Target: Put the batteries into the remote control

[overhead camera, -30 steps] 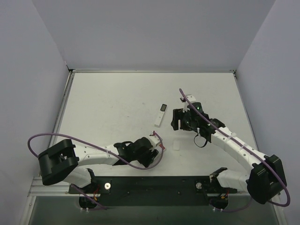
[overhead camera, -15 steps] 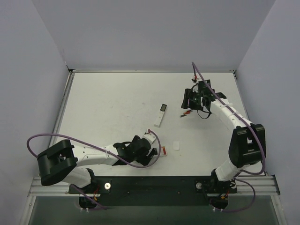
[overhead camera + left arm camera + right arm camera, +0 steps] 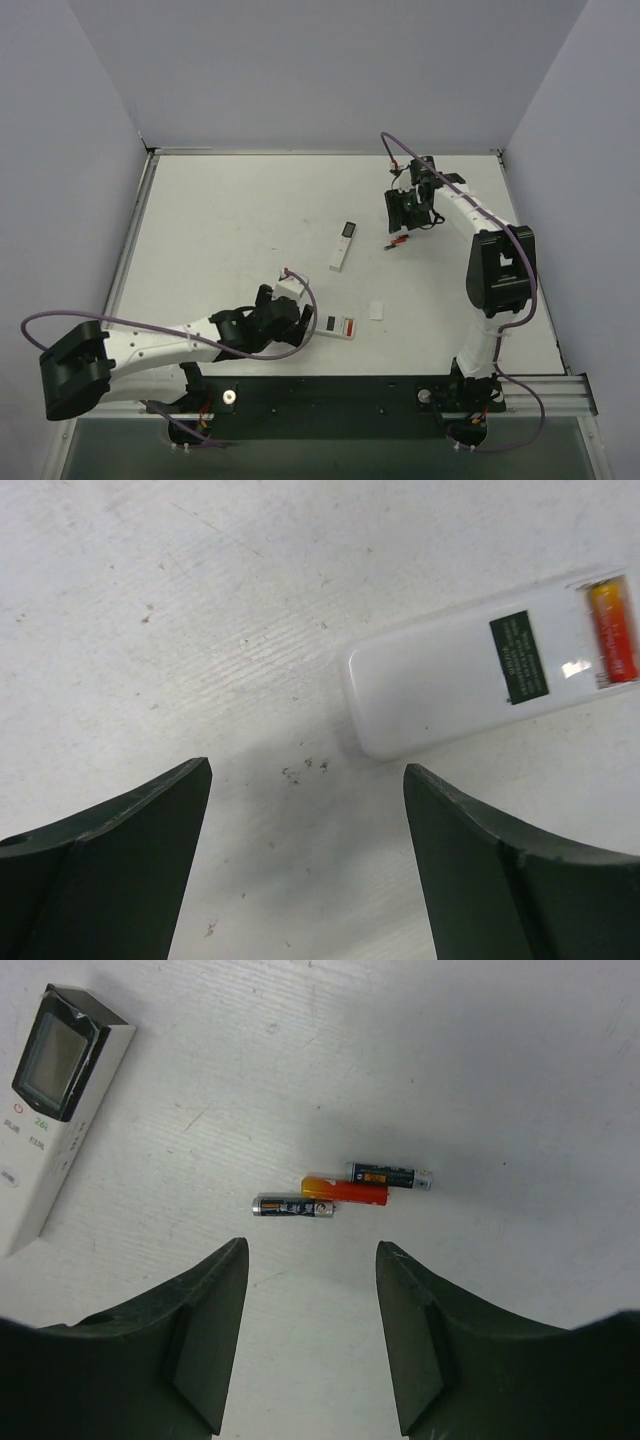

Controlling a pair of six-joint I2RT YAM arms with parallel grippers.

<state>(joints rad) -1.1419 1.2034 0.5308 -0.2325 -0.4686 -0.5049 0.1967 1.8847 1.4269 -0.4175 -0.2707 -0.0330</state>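
So the remote control is sitting near the front edge of the table, roughly in the middle, white side up with its little dark label showing. The slot at its right end is uncovered and there's a red-orange battery lying in it. The left gripper is low over the table just to the left of the remote, jaws spread wide with nothing between them, not touching it. A small white square piece lies just to the far right of the remote. Over at the far right, the right gripper hangs above the loose batteries, jaws apart and empty. That's three of them bunched in a staggered little row: a red-orange one in the middle, a dark one on its far-right side and another dark one on its near-left side. The longer slim remote with the dark screen lies left of that bunch, about mid-table.
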